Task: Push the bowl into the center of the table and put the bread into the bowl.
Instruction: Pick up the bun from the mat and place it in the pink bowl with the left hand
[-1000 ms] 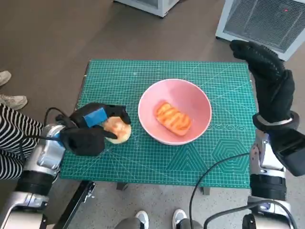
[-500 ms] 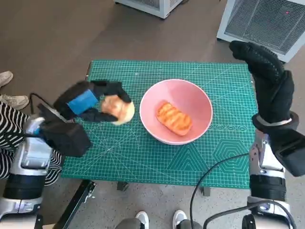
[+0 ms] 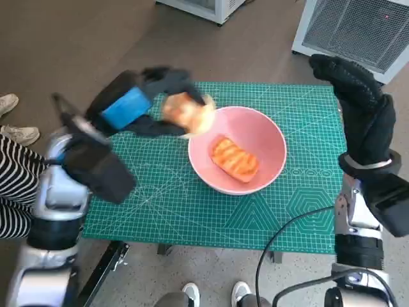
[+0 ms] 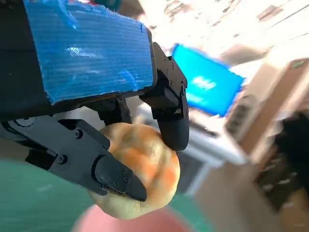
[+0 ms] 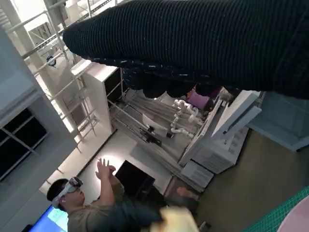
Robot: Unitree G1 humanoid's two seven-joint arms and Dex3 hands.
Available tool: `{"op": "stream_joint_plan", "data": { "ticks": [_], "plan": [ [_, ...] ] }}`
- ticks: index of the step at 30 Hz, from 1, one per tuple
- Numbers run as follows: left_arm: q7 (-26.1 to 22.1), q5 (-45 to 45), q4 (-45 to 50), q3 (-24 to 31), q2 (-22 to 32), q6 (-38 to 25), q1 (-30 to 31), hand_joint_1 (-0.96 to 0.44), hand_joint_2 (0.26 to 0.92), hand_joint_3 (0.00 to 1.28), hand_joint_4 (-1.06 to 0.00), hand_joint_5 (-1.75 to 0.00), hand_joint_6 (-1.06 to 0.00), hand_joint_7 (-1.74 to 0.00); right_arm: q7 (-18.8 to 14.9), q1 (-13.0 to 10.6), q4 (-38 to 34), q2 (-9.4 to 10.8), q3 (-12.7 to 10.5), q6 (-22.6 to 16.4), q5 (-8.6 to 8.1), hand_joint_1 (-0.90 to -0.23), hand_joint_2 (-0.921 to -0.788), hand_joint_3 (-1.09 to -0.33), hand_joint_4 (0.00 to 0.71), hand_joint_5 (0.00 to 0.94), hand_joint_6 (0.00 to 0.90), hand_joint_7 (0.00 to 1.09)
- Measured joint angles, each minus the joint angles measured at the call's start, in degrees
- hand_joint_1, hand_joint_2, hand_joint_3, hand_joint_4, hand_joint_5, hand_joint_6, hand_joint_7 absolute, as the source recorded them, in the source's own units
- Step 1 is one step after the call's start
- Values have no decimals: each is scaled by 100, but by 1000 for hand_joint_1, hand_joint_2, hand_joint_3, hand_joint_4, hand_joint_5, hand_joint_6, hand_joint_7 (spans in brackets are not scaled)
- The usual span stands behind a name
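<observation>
The left hand (image 3: 144,99) is raised above the table (image 3: 160,192), its pale forearm slanting up from the near left corner toward the pink bowl (image 3: 238,149). Its blue-taped back faces up and its black fingers (image 4: 170,108) are wrapped around a round bread roll (image 3: 186,111), which hangs in the air just over the bowl's left rim. In the left wrist view the fingers clasp the roll from both sides, one over its top and one under its side. The bowl sits near the middle of the table and holds a second, glazed piece of bread (image 3: 234,159). The right hand (image 3: 358,102) is lifted beside the bowl's right, past the table's far right corner, forearm upright, gloved fingers (image 3: 332,67) extended and holding nothing.
</observation>
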State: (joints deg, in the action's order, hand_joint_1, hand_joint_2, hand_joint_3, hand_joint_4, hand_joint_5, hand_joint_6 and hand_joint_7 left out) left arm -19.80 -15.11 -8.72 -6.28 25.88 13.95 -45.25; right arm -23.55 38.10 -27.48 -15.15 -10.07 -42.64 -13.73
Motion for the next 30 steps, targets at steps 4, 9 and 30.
{"op": "stream_joint_plan", "data": {
  "ticks": [4,9,30],
  "plan": [
    [50,-212,-574,-300,-259,68,-398,1,913,14,-805,-1032,-662,-1140,21,-5,5,5,-1,-5,6,-696,-921,-752,145,2,-1,518],
    [45,-434,-1307,-643,-521,60,-764,0,918,13,-799,-1035,-648,-1156,73,-39,44,1,-10,-6,29,-697,-921,-751,145,2,-1,518],
    [511,-1361,-4615,-1644,-1359,686,-1825,-283,909,114,-334,-262,-214,-666,269,-160,216,-10,-24,-3,94,-700,-921,-748,141,0,-1,519]
  ]
}}
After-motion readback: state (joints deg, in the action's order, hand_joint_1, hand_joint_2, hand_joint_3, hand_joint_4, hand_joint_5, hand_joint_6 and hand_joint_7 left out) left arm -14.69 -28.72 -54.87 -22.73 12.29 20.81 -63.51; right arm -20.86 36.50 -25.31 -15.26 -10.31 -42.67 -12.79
